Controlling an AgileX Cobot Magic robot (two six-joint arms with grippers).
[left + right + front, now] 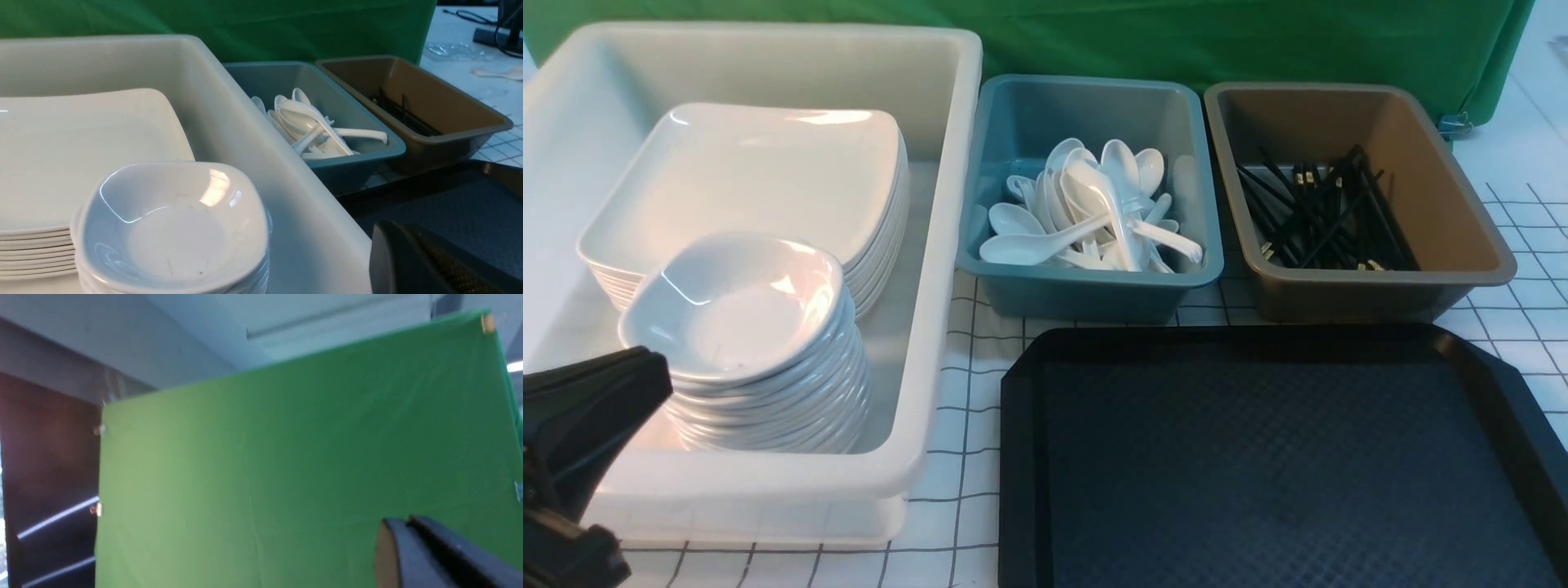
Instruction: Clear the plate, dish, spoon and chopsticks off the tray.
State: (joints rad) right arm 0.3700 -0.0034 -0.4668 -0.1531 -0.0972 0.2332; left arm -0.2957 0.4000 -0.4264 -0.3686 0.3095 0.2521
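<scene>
Nearest to us, the large black plastic tray [1282, 457] with cut corners and a diamond-textured floor lies bare on the grid-patterned desk [968, 425]; no plate, dish, spoon or chopsticks rest on it, so we judge the clearing finished or very nearly so. At our left, the left tool [621, 384] is held high over the near rim of the large white plastic bin [947, 245], its jaws pressed together on nothing we can see. The right tool [402, 526] shows only in its own wrist view, tilted up at the green cloth backdrop [1176, 41]; its jaws look close together with nothing between them.

Inside the white bin, a stack of small rounded-square white dishes [739, 314] stands nearest, and behind it, just touching or very close, a stack of large glossy white rectangular plates [768, 175]. Farther across, the teal plastic bin [1086, 278] holds a loose heap of white Chinese soup spoons [1094, 216], and the brown plastic bin [1445, 220] beside it holds a bundle of thin black chopsticks [1323, 212].

The risk we see is on the left: the tool is held above and in front of the tall dish stack, so a careless dip while pulling away could nudge it and topple the top dishes. The right arm, looking away from the desk, could clip a bin rim if it came down without a view.
</scene>
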